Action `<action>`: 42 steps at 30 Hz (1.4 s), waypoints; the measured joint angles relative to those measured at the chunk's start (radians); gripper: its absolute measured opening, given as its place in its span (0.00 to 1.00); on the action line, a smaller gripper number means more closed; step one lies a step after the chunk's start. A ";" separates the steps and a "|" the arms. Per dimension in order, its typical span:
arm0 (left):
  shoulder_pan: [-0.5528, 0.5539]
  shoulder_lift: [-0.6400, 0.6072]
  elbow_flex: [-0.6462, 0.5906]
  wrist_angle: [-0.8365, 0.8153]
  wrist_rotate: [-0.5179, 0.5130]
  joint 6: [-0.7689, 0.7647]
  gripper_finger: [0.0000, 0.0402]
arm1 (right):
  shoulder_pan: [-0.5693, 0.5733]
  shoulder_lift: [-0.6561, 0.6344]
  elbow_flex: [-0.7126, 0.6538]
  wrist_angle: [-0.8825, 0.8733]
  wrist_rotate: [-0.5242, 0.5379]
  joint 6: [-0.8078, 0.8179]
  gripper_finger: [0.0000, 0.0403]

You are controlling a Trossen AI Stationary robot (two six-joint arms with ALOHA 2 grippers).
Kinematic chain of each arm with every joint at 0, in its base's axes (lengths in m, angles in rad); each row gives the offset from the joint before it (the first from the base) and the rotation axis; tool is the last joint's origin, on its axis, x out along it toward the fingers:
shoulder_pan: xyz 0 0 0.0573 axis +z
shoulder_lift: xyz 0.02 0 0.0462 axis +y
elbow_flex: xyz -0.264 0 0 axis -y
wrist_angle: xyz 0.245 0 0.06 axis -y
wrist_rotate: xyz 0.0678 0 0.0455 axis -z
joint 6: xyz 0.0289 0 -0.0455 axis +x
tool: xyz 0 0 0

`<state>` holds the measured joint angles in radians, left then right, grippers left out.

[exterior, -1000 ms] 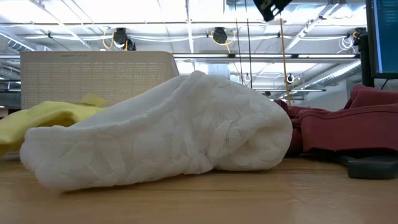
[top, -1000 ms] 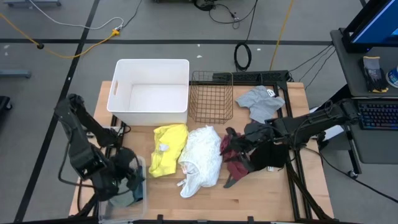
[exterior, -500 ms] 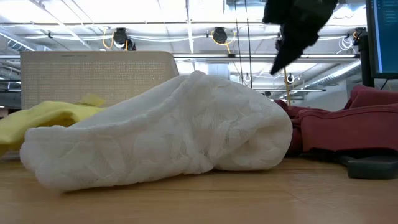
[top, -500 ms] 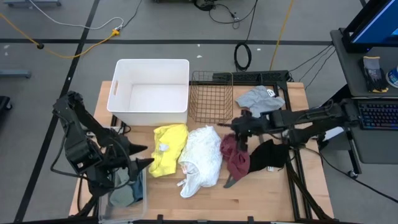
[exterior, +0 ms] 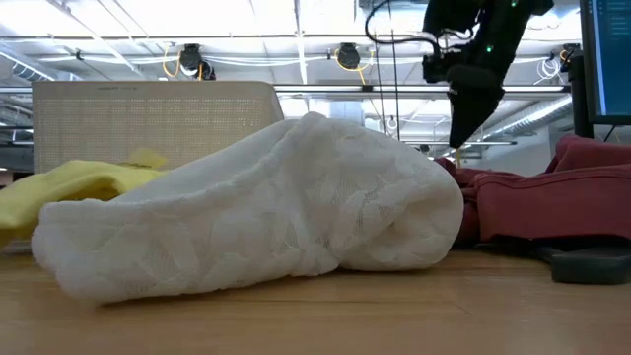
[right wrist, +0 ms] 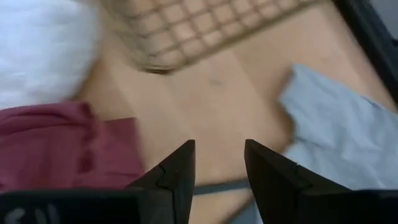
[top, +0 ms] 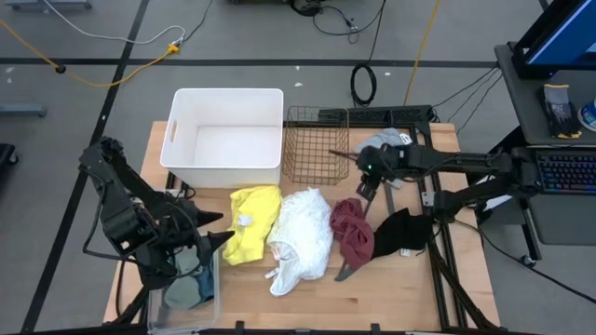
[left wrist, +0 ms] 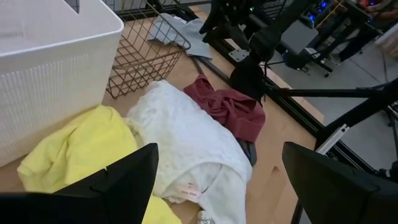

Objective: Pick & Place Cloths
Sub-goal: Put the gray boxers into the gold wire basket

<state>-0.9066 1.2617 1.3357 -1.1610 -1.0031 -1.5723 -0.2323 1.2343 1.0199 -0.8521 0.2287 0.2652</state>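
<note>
While the left gripper is held spread wide at the lower left of the high view, over a clear plastic tub at the table's front edge, nothing is seen between its fingers. A greyish-green cloth is seen inside that tub. Just right of it, a band of bare wood is left along the front edge. Above that band, three crumpled cloths are laid in a row: the yellow cloth, the white cloth with a textured weave, touching it, and the maroon cloth against the white one. A black cloth lies on the table just right of the maroon one, beside a thin black bar. Farther back, the right gripper is raised above bare wood between the maroon cloth and the wire basket; its fingers are parted with nothing between them in the wrist view. A grey cloth is spread at the upper right, and the white bin is set at the far edge.
</note>
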 joint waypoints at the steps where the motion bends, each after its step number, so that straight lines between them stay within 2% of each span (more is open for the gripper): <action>1: 0.003 0.000 0.000 0.000 0.000 0.000 0.86 | -0.023 0.000 0.000 -0.012 0.007 -0.007 0.33; 10: 0.025 0.000 0.000 -0.002 0.000 0.000 0.86 | -0.210 0.000 0.000 -0.042 0.006 -0.086 0.33; 18: 0.045 0.000 0.000 -0.001 0.001 -0.001 0.86 | -0.318 0.042 0.000 -0.040 0.006 -0.095 0.33; 32: 0.044 0.000 0.000 0.013 0.002 -0.003 0.86 | -0.411 0.203 0.000 -0.022 0.005 -0.191 0.33; 42: 0.044 0.000 0.000 0.013 0.002 -0.007 0.86 | -0.417 0.283 0.000 0.026 0.005 -0.226 0.33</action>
<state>-0.8623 1.2617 1.3357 -1.1476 -1.0008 -1.5795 -0.6495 1.5176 1.0203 -0.8263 0.2340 0.0394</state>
